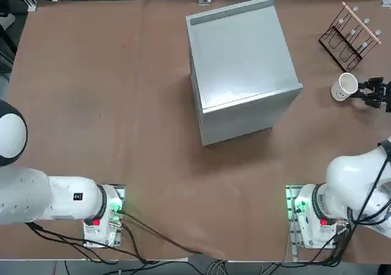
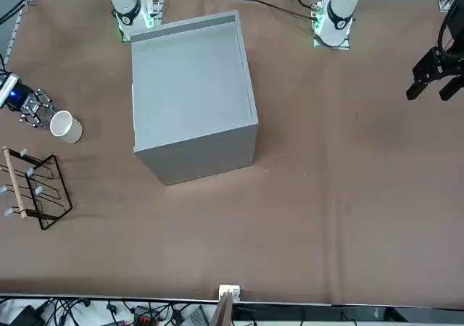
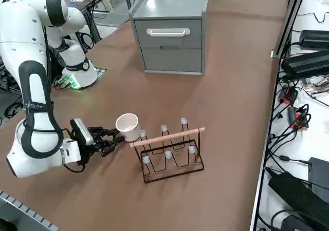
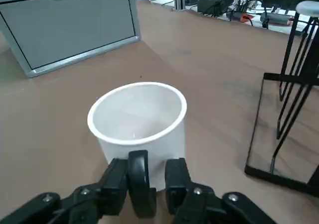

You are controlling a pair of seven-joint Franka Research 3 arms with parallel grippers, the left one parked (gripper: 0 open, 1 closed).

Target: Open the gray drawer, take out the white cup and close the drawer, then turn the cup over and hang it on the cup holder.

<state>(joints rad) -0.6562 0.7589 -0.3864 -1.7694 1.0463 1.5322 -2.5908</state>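
The white cup (image 1: 347, 84) (image 2: 66, 127) (image 3: 127, 124) (image 4: 139, 119) stands upright, mouth up, on the table near the right edge. My right gripper (image 1: 365, 92) (image 2: 40, 114) (image 3: 117, 137) (image 4: 156, 176) lies low beside it, its fingers half open and closing on the cup's side. The gray drawer (image 3: 168, 33) (image 4: 70, 20) is pushed in flush with its cabinet (image 1: 241, 67) (image 2: 192, 87). The cup holder (image 1: 351, 36) (image 2: 32, 188) (image 3: 169, 149) (image 4: 289, 84) stands just past the cup, its white-tipped pegs bare.
A lower drawer front (image 3: 172, 59) sits under the gray drawer. The table's right edge (image 3: 277, 61) runs close behind the cup holder, with cables and power bricks (image 3: 308, 61) on the floor beyond it.
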